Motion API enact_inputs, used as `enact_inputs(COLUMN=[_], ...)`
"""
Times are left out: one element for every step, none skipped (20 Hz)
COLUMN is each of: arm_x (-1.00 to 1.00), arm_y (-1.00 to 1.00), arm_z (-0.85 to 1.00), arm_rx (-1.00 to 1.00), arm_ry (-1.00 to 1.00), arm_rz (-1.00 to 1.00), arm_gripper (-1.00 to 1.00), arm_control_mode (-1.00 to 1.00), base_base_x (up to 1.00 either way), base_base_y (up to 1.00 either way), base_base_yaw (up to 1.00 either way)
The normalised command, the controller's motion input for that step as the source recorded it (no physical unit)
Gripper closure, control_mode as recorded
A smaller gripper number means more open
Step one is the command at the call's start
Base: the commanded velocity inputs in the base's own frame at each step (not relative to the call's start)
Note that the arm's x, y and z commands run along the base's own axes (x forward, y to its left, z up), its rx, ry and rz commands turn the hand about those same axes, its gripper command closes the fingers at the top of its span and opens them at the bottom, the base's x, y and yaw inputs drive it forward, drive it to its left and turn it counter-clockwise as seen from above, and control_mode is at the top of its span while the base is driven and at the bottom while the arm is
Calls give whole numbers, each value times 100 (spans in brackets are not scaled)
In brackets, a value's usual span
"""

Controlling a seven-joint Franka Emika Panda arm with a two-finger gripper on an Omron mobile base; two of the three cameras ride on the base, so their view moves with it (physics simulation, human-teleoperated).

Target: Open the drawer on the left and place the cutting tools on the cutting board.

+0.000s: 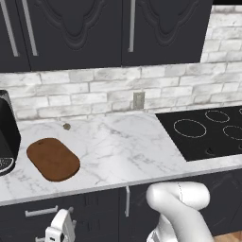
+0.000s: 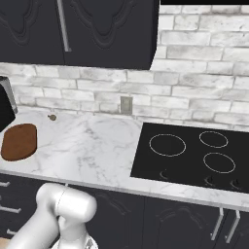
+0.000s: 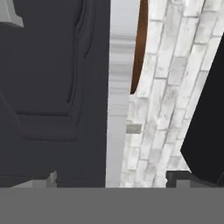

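Your white marble countertop (image 1: 118, 151) carries the reddish-brown oblong wooden cutting board (image 1: 53, 159) at its left end, beside the black appliance (image 1: 6, 137). Below it, the shallow black drawer with silver bar handle (image 1: 41, 212) sits closed. Gripper (image 1: 59, 229) just beside that handle, fingers spread, holding nothing.

Closed drawer (image 1: 42, 211); bare cutting board (image 1: 53, 159)

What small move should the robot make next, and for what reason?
Probably it should bring the open tool onto the short silver bar handle of the shallow black drawer, which looks shut. The tool sits low before the cabinet fronts, just right of that handle and gripping nothing, and the reddish-brown wooden cutting board carries no tools yet.
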Motion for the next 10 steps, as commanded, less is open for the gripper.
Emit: enact_inputs(arm_x=[33,33,34,35,34,31,28,26,27,26], arm_y=[29,33,35,36,39,36,40,40,39,41], arm_z=[-30,-31,-32,-32,-32,-33,-34,-31,-32,-31], arm_rx=[0,0,0,0,0,0,0,0,0,0], arm_ry=[0,0,0,0,0,0,0,0,0,0], arm_rz=[12,12,13,13,13,15,15,15,14,14], arm_gripper=[-100,-100,-100,-100,-100,-100,-100,-100,-100,-100], arm_control_mode=[-100,-100,-100,-100,-100,-100,-100,-100,-100,-100], base_base_x=[0,0,0,0,0,0,0,0,0,0], base_base_y=[0,0,0,0,0,0,0,0,0,0], base_base_yaw=[0,0,0,0,0,0,0,0,0,0])
